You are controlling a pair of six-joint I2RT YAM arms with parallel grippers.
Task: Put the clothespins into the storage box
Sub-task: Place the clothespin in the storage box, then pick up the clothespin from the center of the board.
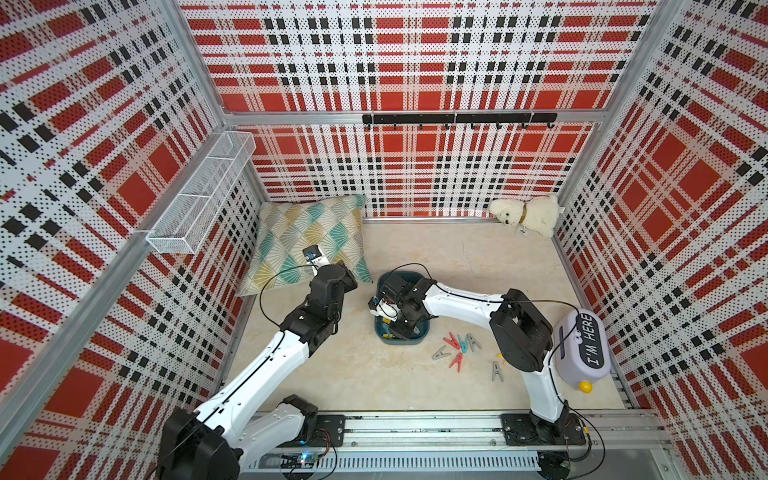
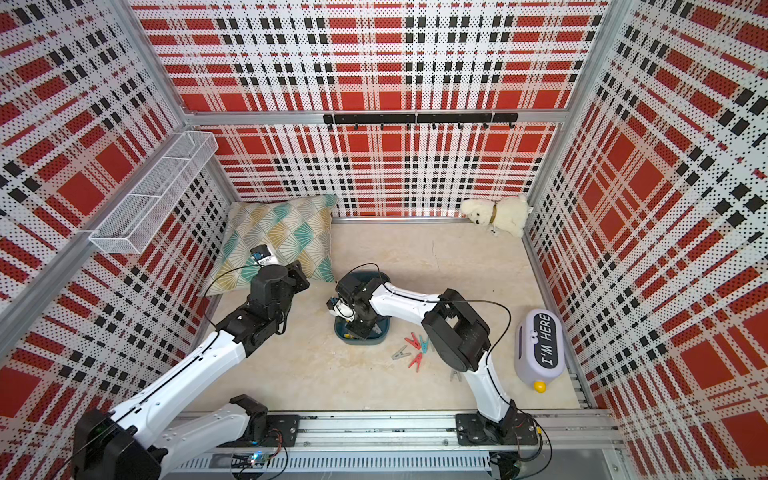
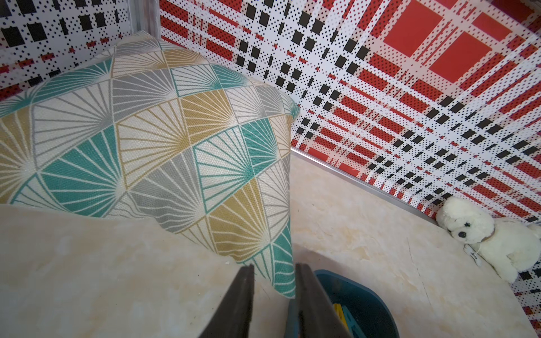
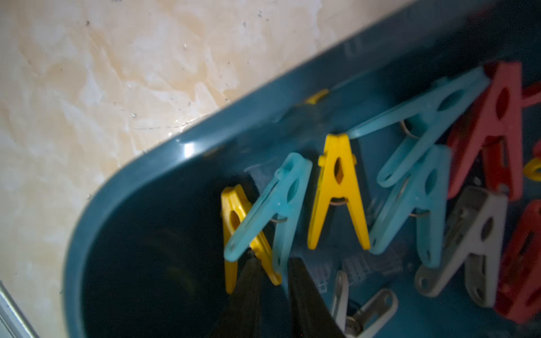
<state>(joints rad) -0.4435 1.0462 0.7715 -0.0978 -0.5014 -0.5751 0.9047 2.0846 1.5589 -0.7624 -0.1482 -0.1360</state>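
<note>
Box (image 1: 411, 341), frame centre on table (image 1: 374, 374): clothespins (image 4: 338, 190) inside. Loose clothespins (image 1: 457, 360) to its lower right. Right fingers (image 4: 304, 301) over box, parted, grasping nothing. Left fingers (image 3: 240, 301) parted, empty.

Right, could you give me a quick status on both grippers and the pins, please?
Left gripper open, empty, by pillow. Right gripper open over box, pins inside. Several loose pins on table; nothing blocks them.

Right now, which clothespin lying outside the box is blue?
The light blue clothespin in the bunch beside the storage box, lying between a red clothespin and a grey clothespin. No other loose one is blue.
</note>
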